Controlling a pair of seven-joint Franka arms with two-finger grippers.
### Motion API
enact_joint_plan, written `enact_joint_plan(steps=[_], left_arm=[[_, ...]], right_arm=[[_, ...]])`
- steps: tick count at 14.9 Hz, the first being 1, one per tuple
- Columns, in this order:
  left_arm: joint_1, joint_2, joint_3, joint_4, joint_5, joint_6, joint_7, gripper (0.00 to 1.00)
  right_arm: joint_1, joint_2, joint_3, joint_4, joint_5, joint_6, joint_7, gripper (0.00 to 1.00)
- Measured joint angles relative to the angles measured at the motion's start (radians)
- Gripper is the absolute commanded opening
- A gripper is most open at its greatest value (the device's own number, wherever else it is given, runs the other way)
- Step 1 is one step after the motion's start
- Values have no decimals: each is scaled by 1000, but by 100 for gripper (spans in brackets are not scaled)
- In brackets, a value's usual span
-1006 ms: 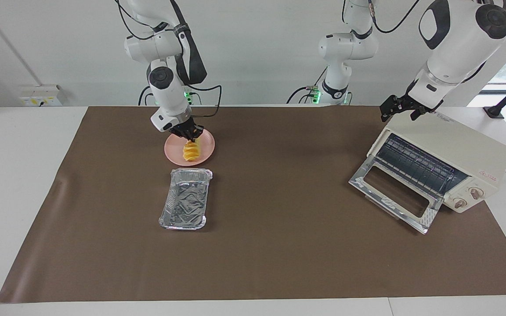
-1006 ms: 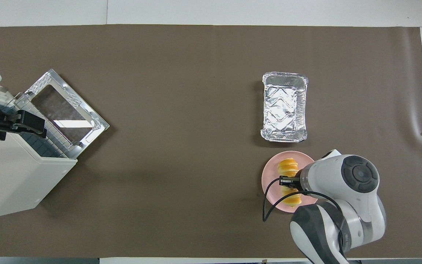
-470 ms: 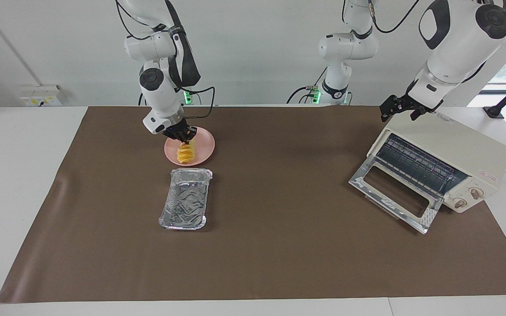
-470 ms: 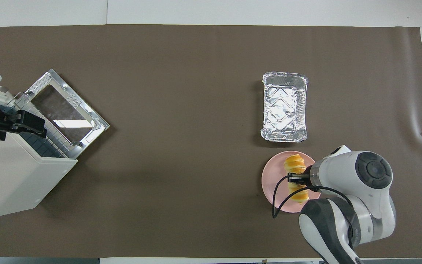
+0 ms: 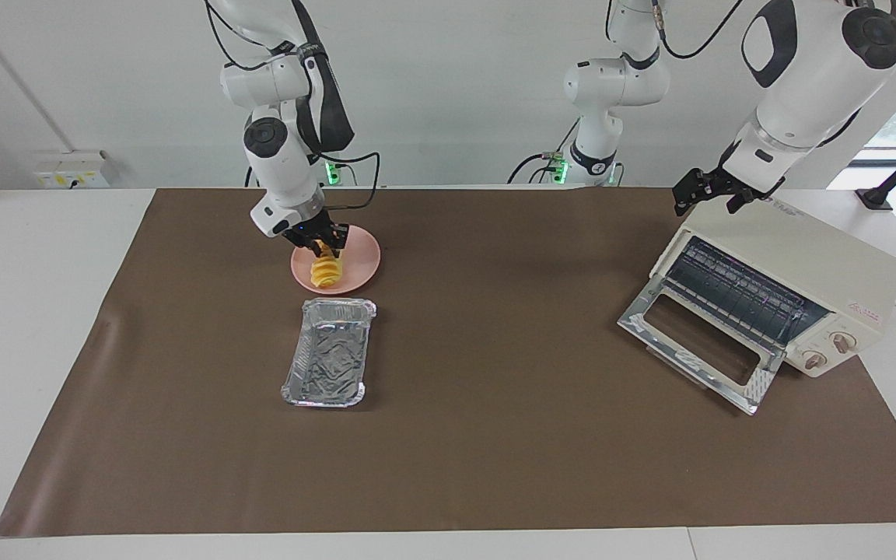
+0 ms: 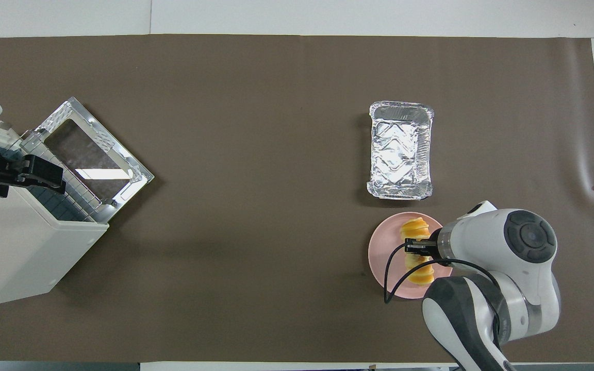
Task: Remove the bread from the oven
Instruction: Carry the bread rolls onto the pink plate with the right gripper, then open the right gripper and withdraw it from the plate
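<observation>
The bread (image 5: 326,274), a small ridged golden-orange loaf, lies on the round pink plate (image 5: 362,257) near the right arm's base; it also shows in the overhead view (image 6: 414,229). My right gripper (image 5: 323,247) is low over the loaf's middle, its fingers apart on either side of it. The cream-white oven (image 5: 798,257) stands at the left arm's end of the table with its glass door (image 5: 697,350) dropped open and its wire rack bare. My left gripper (image 5: 708,204) waits open above the oven's top edge.
A crinkled silver foil tray (image 5: 327,364) lies empty just farther from the robots than the plate. A brown mat (image 5: 495,435) covers the table. The left arm's base stands at the back between the two grippers.
My right gripper has begun to release the bread on the plate and shifted a little toward the right arm's end of the table; its fingers look spread now. The left arm has not moved.
</observation>
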Motion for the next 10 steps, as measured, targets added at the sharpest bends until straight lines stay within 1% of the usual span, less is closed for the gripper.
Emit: enact_joint_plan(steps=[4,7,10], left_arm=[[0,0,0,0,0,0,0,100],[0,0,0,0,0,0,0,100],[0,0,0,0,0,0,0,100]], right_arm=[[-69,-10,-2,239,-2,-281,-12,100],[-135,-34,-7,385,-19,-405,-83,100],[-215,-45,-13,530,-75,-500,-183,100]])
